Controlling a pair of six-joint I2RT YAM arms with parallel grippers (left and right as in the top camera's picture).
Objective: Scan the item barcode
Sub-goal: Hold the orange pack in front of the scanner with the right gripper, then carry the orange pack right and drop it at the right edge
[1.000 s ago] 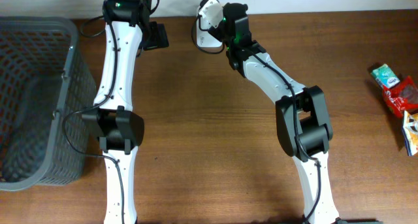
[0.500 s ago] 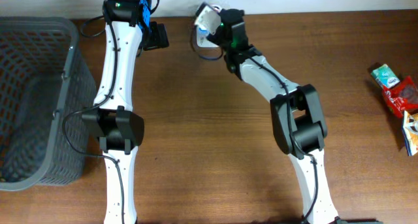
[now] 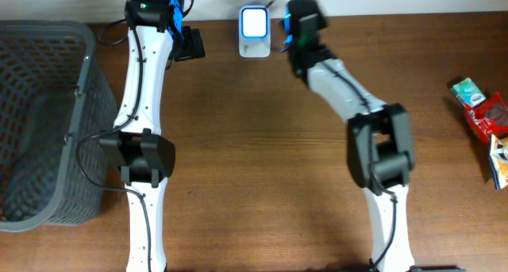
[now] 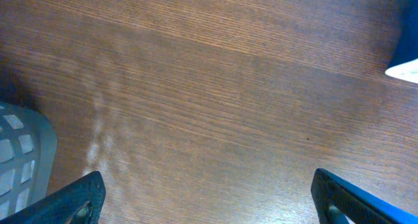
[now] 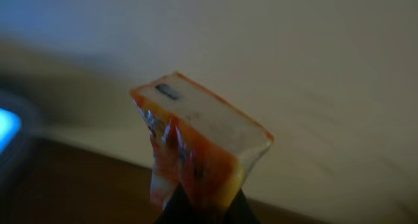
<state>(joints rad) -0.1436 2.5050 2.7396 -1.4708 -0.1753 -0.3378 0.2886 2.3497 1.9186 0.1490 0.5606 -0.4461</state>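
The item is an orange snack packet with a white end face, and my right gripper is shut on its lower end. In the overhead view that gripper is blurred at the table's back edge, just right of the scanner. The scanner is a white box with a lit blue screen, and its glow shows at the left edge of the right wrist view. No barcode can be made out on the packet. My left gripper hangs at the back left. It stands open over bare wood with nothing between its fingers.
A grey mesh basket fills the left side of the table, and its corner shows in the left wrist view. Several snack packets lie at the right edge. A blue and white object shows at the left wrist view's right edge.
My right gripper has swung to the right with the packet, away from above the scanner, so the scanner's lit screen now shows. The left arm has not moved.
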